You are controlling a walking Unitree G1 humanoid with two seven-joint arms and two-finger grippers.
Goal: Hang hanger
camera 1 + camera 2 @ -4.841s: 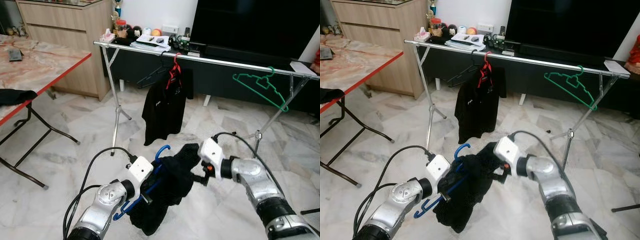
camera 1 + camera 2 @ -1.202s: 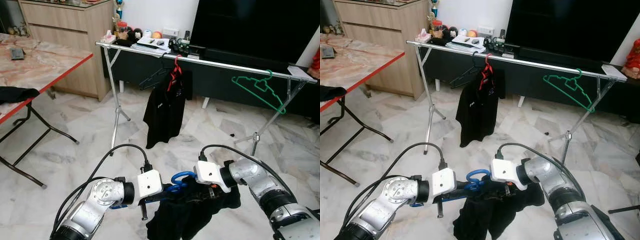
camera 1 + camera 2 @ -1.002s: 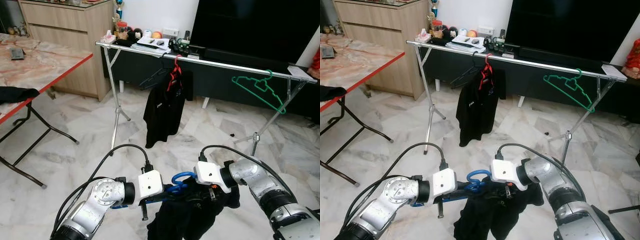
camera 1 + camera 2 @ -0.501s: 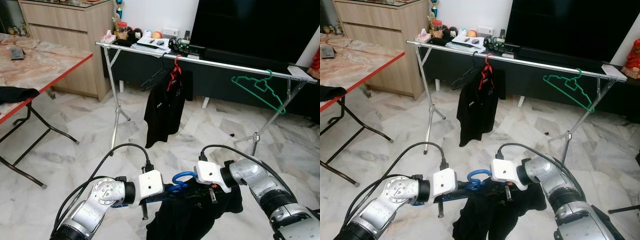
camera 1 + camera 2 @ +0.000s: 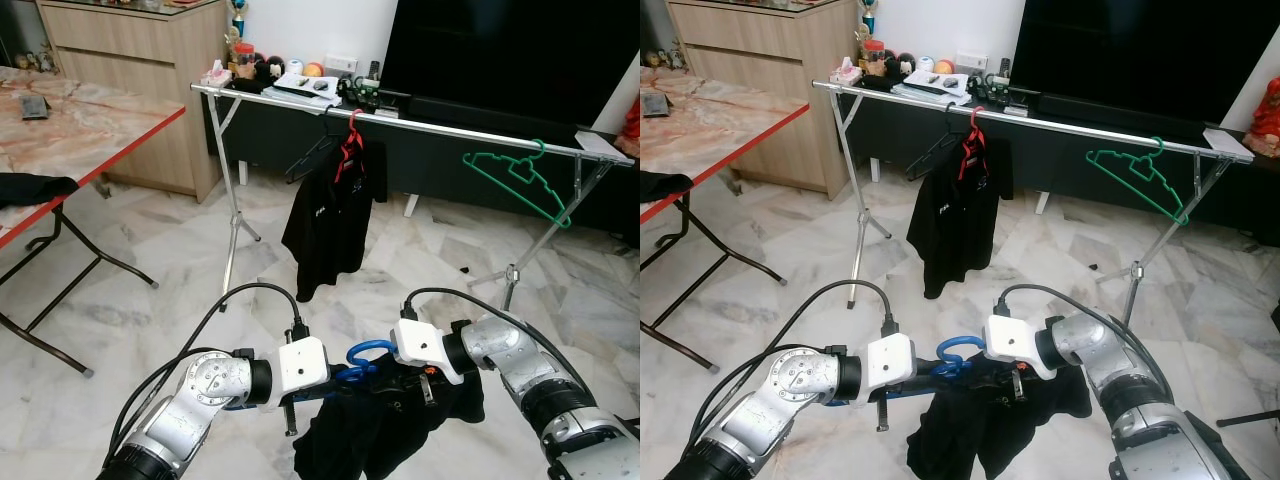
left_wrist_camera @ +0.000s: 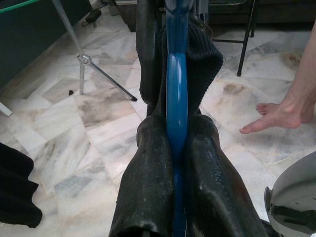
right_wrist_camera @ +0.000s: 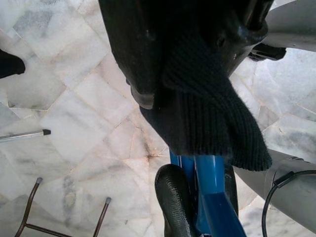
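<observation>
A blue hanger (image 5: 365, 352) with a black knit garment (image 5: 385, 430) draped on it hangs low in front of me, over the floor. My left gripper (image 5: 328, 384) is shut on the hanger's bar; in the left wrist view both fingers (image 6: 148, 168) press against the blue hanger (image 6: 176, 98). My right gripper (image 5: 424, 386) holds the other side, and in the right wrist view its fingers (image 7: 175, 197) hold the garment (image 7: 197, 98). The silver clothes rail (image 5: 450, 127) stands farther ahead, above the hanger.
On the rail hang a black shirt (image 5: 325, 215) on a red hanger, an empty black hanger (image 5: 305, 155) and a green hanger (image 5: 520, 175). A red-edged marble table (image 5: 70, 120) stands at left. A person's bare foot (image 6: 276, 116) is on the floor nearby.
The blue hanger has gone from tilted at lower left to level between both grippers, with its hook now upward. In the last second the garment shifted slightly and the hung shirt swayed.
</observation>
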